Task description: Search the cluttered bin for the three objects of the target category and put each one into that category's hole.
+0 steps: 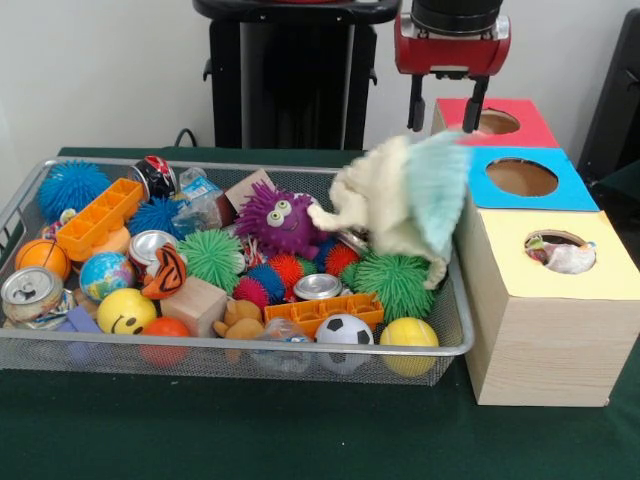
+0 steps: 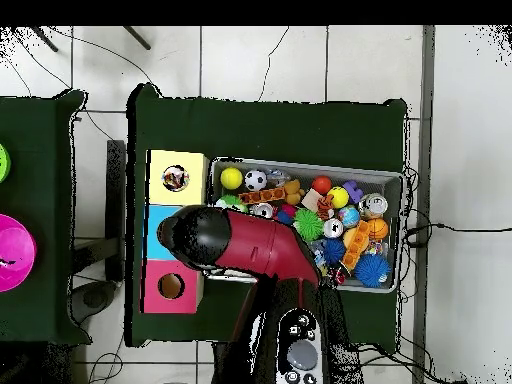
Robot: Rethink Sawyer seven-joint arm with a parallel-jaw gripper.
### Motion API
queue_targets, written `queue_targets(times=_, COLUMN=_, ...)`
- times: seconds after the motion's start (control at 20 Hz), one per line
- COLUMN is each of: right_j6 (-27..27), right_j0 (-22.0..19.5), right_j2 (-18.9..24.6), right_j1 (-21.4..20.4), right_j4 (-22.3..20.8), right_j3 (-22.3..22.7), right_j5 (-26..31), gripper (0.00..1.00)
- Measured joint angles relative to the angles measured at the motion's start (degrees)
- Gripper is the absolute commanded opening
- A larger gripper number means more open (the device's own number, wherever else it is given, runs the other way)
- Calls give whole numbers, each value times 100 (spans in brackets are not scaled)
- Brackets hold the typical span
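- Gripper (image 1: 447,118) hangs released above a blurred pale cloth (image 1: 405,200) over the bin's (image 1: 250,350) right end.
- Yellow hole (image 1: 560,251) already holds something; wrappers probably remain.

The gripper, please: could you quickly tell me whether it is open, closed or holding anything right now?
Gripper: open and holding nothing, above the boxes; a blurred cream and pale blue cloth is below its fingers, over the wire bin's end.

Mesh bin (image 1: 455,335) cluttered, wrapper (image 1: 570,258) inside yellow-surround hole (image 1: 560,252)
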Motion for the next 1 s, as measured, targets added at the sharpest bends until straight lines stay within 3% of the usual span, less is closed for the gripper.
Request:
queue_targets(times=0.7, right_j6=0, right_j0=-57, right_j2=-40, right_j1=15, right_j4=-3, right_j3=0, right_j5=-87, gripper=100)
queue_targets(times=1.0, right_j6=0, right_j0=-293, right_j2=-139, right_j1=-77, right_j4=-35, right_j3=-1, right_j5=-85, gripper=100)
